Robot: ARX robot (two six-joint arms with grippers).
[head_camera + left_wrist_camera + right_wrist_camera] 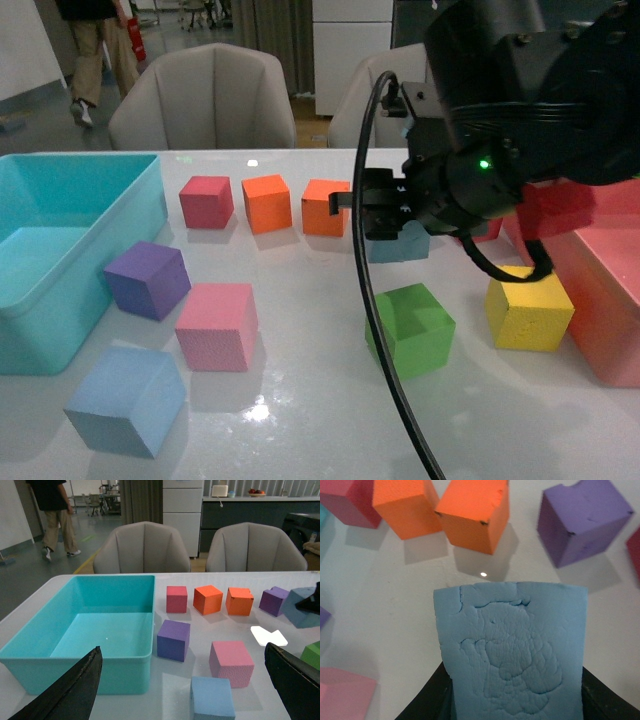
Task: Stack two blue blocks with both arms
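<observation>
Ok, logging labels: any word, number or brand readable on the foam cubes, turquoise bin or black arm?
None. The dusty-blue foam cube, the other foam cubes, the turquoise plastic bin and the black robot arm bear no text; the arm has only a green light.

- Right arm: bulky matte black housing, with ribbed black sleeving.
- Small green light glowing on its wrist.
- Thick black cable loops off it.
- Left gripper's fingers: black, tapered wedges.
</observation>
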